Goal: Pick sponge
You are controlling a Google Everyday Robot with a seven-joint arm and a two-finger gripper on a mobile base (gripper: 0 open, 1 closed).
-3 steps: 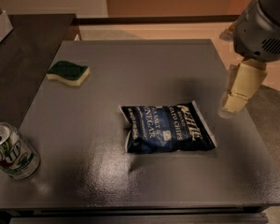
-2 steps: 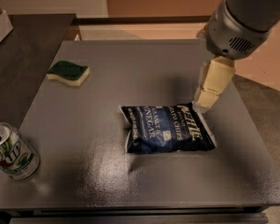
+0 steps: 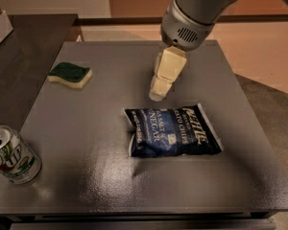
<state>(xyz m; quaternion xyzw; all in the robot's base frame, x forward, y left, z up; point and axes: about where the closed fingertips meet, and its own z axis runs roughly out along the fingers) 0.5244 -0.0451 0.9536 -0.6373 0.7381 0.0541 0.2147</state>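
The sponge, dark green on top over pale yellow foam, lies flat on the grey table at the far left. My gripper, with pale beige blocky fingers, hangs from the grey arm above the table's middle, just beyond the top edge of the chip bag. It is well to the right of the sponge and apart from it. Nothing shows in it.
A dark blue chip bag lies flat in the middle of the table. A green and white soda can stands at the front left edge. A darker counter adjoins the table at the left.
The arm and gripper have moved left from the table's right edge to above its middle, nearer the sponge. The sponge, bag and can have not moved.
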